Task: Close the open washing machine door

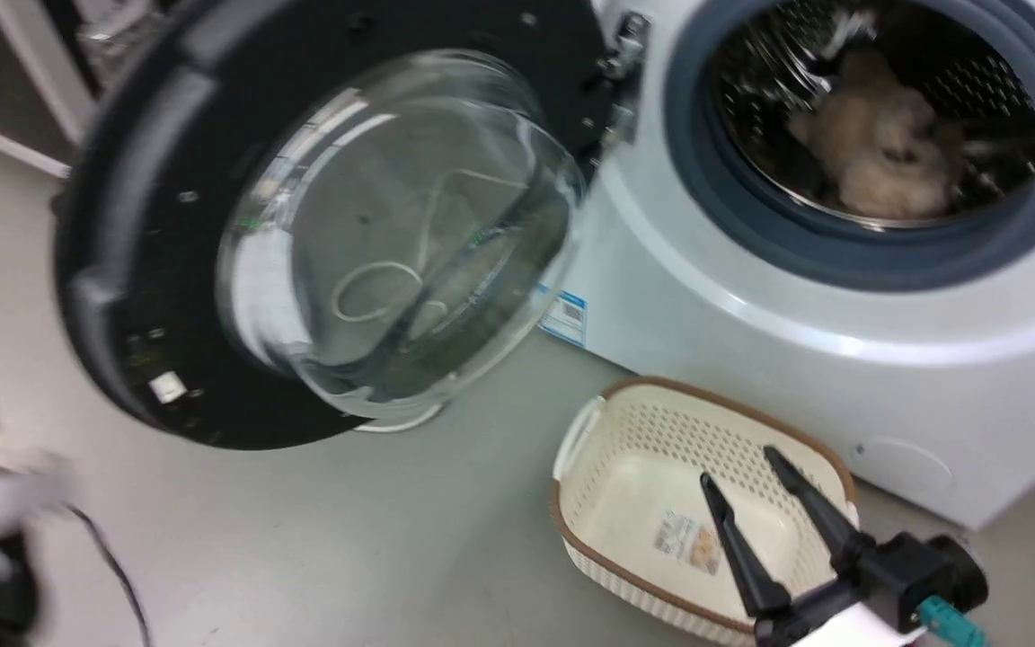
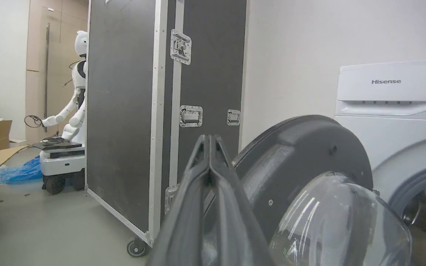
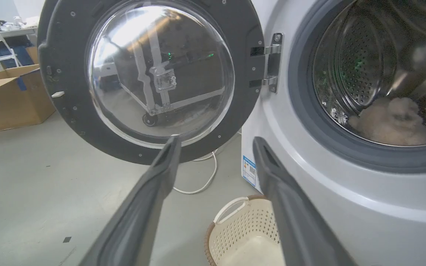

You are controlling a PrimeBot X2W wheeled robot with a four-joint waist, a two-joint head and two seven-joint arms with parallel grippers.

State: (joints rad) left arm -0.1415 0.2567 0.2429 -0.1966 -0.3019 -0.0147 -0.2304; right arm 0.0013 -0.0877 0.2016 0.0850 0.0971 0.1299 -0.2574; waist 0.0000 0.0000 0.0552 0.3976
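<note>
Over grey floor the washing machine door hangs open; push it rightward with your closed, empty left gripper, right gripper gaping idle.

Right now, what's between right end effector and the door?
Head view: from right end effector, basket rim, then bare floor to the washing machine door.

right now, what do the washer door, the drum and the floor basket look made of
washing machine door: dark smooth ring, probably plastic, around a clear bulging window, likely glass given its sharp reflections.
drum: shiny perforated metal, probably stainless steel.
basket: cream perforated plastic with a brown rim, judging by its moulded look.
</note>
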